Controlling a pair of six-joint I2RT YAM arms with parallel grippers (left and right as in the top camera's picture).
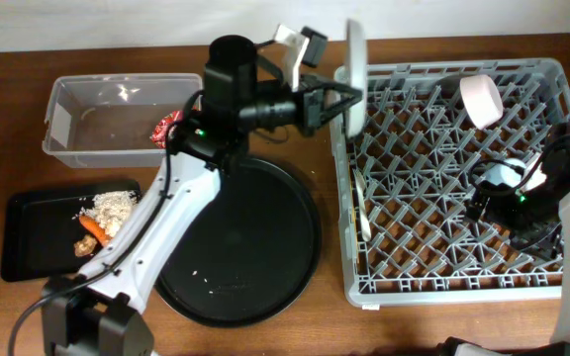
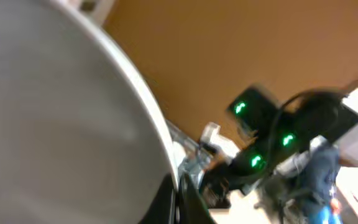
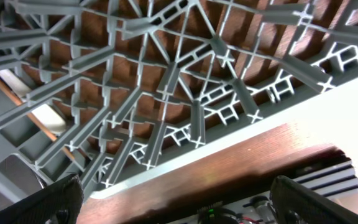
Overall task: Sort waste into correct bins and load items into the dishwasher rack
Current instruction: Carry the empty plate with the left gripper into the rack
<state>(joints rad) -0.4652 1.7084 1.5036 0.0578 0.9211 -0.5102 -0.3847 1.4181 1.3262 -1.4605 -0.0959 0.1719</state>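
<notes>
Over the rack's far-left corner, your left tool pinches the plate upright. Miss the pegs or release early and it'll probably topple onto the desk. Right tool hangs spread and empty.

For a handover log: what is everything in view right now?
dishwasher rack: 1, grey, right
plate: 1, white, on edge at rack's left rim
bowl: 1, pink, tilted, rack's far side
pale utensil: 1, whitish, rack's left part
small cup: 1, pale, in rack near right gripper
clear tub: 1, far left
wrapper: 1, red-and-white, in tub
black tray: 1, near left
food scraps: one pile, beige, in black tray
carrot piece: 1, orange, in black tray
brown bit: 1, in black tray
round tray: 1, black, centre
table: 1, brown wood
left gripper: 1, black, shut on plate
right gripper: 1, black, open over rack
</notes>
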